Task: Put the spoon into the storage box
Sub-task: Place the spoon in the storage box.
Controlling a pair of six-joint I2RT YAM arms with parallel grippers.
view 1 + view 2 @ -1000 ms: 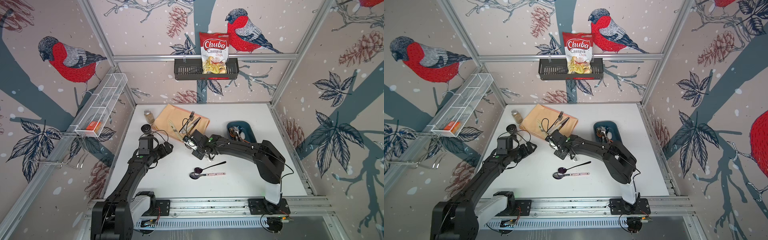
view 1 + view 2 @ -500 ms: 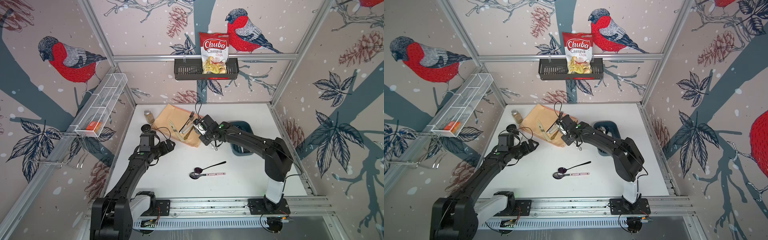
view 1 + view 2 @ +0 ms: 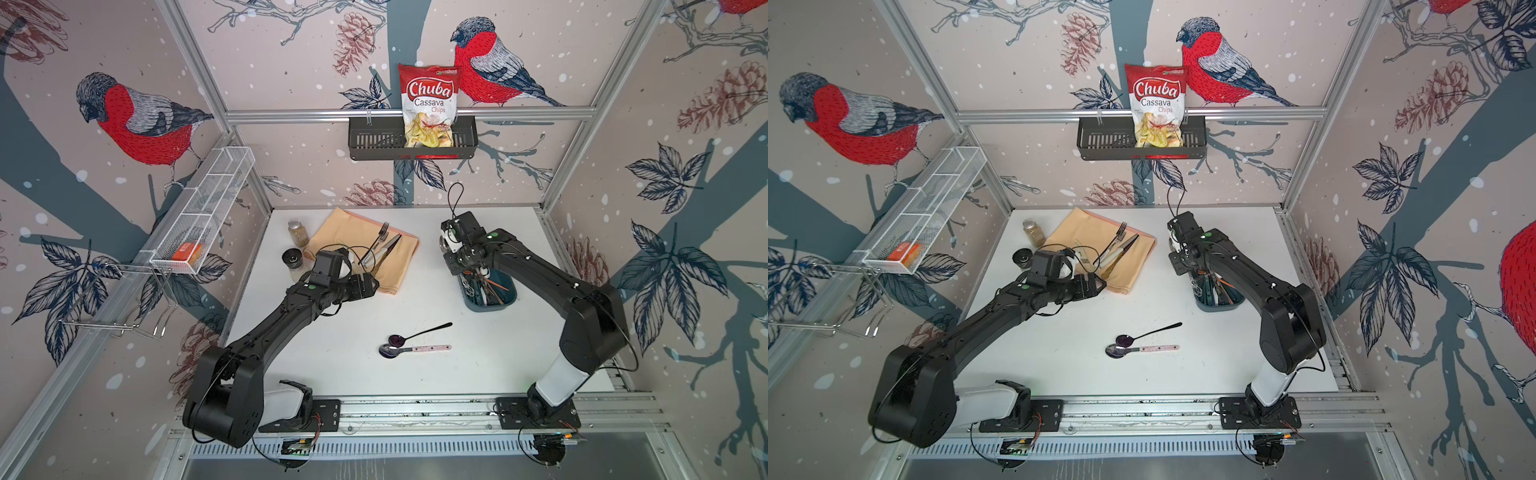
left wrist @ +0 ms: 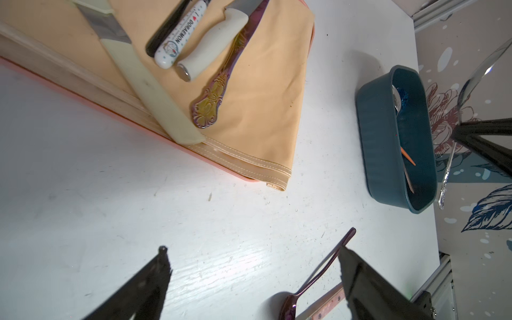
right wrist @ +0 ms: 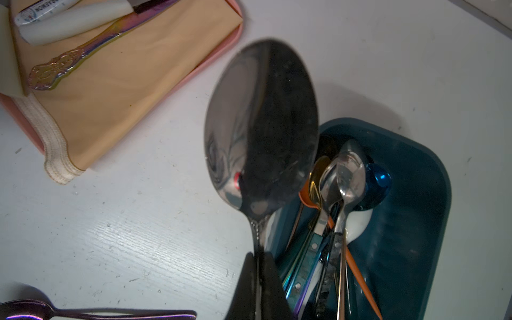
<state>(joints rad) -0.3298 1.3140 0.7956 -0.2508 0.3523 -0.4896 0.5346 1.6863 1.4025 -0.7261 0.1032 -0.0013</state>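
— Where's the large polished steel spoon (image 5: 260, 124)?
— Pinched by its handle in your right gripper (image 5: 259, 257), its bowl hanging past the edge of the dark teal plastic storage box (image 5: 415, 171). Move it inward and lower it before releasing.

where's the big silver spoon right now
In the right wrist view the silver spoon is clamped by its handle in the right gripper, raised over the edge of the storage box nearest the tan cloth, on the robot's right side.
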